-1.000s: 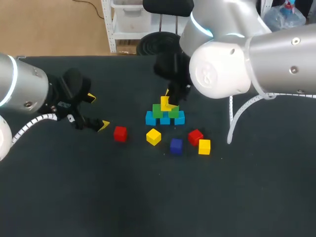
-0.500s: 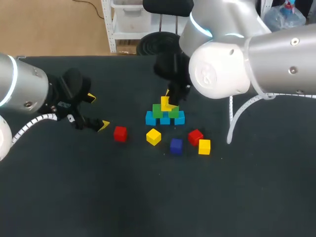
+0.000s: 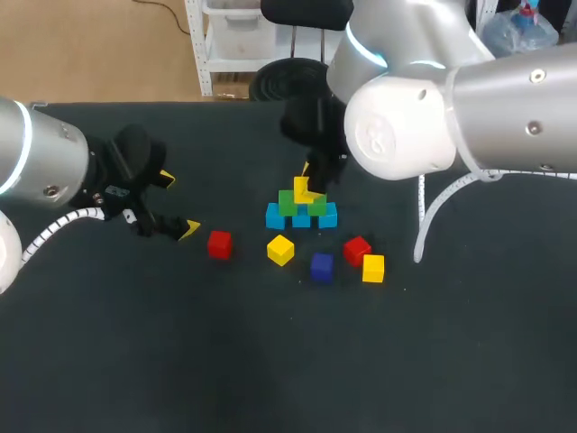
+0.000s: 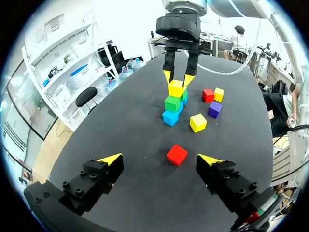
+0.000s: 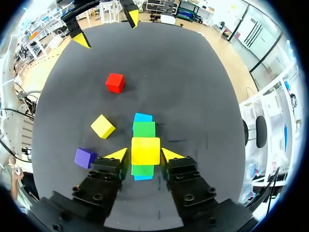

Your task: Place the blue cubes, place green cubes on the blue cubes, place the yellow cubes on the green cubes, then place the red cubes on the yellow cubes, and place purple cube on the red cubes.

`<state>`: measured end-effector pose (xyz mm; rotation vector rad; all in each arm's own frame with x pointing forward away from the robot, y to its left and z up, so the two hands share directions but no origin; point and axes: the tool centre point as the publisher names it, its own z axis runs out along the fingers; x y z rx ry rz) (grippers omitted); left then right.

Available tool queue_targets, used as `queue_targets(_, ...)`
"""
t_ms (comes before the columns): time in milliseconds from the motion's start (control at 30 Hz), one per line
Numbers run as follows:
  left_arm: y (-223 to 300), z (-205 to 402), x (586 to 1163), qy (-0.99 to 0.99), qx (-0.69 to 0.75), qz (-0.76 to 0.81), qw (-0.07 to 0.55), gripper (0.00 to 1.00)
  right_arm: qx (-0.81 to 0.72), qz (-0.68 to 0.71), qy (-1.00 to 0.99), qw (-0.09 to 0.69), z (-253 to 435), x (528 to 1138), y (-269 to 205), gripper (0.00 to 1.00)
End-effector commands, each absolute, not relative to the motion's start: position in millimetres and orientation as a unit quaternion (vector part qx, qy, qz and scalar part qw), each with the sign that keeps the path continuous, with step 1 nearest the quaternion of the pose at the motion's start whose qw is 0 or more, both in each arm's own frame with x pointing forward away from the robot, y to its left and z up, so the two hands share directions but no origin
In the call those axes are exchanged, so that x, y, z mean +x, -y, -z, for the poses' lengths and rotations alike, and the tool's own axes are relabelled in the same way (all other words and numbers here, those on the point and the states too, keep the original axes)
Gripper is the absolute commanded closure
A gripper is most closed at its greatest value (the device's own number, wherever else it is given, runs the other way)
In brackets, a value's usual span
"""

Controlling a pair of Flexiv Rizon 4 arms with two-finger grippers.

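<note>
Head view first: the right gripper (image 3: 311,185) is down on the stack (image 3: 302,209), straddling the top yellow cube (image 3: 302,188). That cube rests across the two green cubes (image 3: 288,202), which sit on the blue cubes (image 3: 275,217). Clamped or let go? It is letting go. The left gripper (image 3: 178,204) hangs well to the left of the stack, spread wide and empty.

Over to the left wrist view: a red cube (image 4: 177,154) lies between this gripper and the stack. A loose yellow cube (image 4: 198,123) and the purple cube (image 4: 215,109) sit just beside the stack. All are crisp little blocks with flat faces, sharp edges and a smooth painted look. The desk (image 4: 120,125) is dark and matte, cloth-like, and probably grippy.

Right wrist view: the top yellow cube bridges the seam between the greens, edges squared to them. My call is that placing is nearly finished. The way to end it well is a gentle release, then a straight lift. Any sideways drag could slide those slick faces and skew the stack.
</note>
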<state>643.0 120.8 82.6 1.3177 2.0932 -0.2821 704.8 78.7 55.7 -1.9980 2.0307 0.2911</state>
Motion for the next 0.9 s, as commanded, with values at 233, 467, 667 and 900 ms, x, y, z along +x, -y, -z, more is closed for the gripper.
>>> queue_targets(233, -121.7, -82.0, 643.0, -0.796, 0.502, 0.109, 0.322, 0.0, -0.692, -0.101, -0.702, 0.138, -55.7, 705.1, -79.9, 0.52)
queue_targets(467, -121.7, -82.0, 643.0, -0.796, 0.502, 0.109, 0.322, 0.0, -0.691, -0.101, -0.702, 0.138, -57.1, 704.4, -79.9, 0.51)
queue_targets(667, -121.7, -82.0, 643.0, -0.796, 0.502, 0.109, 0.322, 0.0, -0.69, -0.1, -0.703, 0.141, -60.7, 706.1, -78.8, 0.28)
queue_targets(900, -121.7, -82.0, 643.0, -0.796, 0.502, 0.109, 0.322, 0.0, -0.687, -0.099, -0.705, 0.145, -64.7, 709.0, -73.5, 0.0)
